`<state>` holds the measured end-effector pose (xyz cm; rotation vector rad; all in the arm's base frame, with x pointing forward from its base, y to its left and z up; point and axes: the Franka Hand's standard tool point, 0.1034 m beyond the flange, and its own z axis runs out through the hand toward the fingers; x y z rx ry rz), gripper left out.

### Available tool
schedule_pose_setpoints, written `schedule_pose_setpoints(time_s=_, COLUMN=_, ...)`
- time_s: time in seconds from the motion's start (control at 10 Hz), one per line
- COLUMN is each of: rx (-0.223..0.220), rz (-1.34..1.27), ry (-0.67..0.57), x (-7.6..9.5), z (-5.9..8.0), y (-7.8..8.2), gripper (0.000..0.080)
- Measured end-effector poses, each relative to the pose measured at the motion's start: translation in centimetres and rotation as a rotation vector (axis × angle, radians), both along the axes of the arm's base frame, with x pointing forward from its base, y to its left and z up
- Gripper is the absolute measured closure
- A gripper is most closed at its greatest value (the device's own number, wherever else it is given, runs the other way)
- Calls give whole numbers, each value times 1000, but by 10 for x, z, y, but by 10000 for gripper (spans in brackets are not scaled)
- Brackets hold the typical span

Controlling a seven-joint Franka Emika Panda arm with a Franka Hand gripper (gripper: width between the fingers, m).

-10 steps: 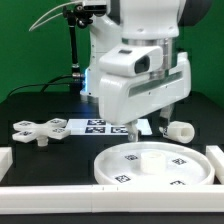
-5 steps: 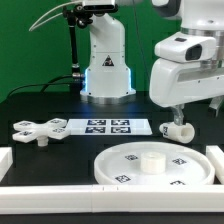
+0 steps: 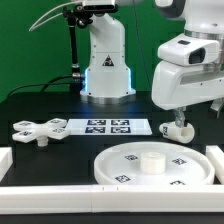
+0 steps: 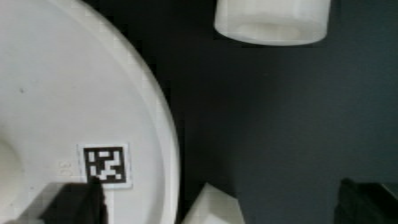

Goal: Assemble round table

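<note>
The large round disc lies flat at the front, with a raised hub in its middle. Its rim and one tag show in the wrist view. The short post lies on the black table just beyond the disc, on the exterior view's right; it also shows in the wrist view. The four-armed cross piece lies on the exterior view's left. My gripper hangs just in front of the post, open and empty. In the wrist view its dark fingers stand wide apart.
The marker board lies between the cross piece and the post. White border rails run along the front, the exterior view's left and right. The robot base stands at the back. A white corner shows between my fingers.
My arm has swung from over the disc to the exterior view's right, in front of the post. In the last half second it sank slightly. No part has moved.
</note>
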<state>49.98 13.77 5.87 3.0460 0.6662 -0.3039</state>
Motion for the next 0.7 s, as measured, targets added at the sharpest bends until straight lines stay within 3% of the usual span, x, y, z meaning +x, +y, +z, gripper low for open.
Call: schedule_pose_setpoints(time_s=0.7, rx=-153, rz=3, ry=432, x=-20, z=-9, y=-4, gripper=151)
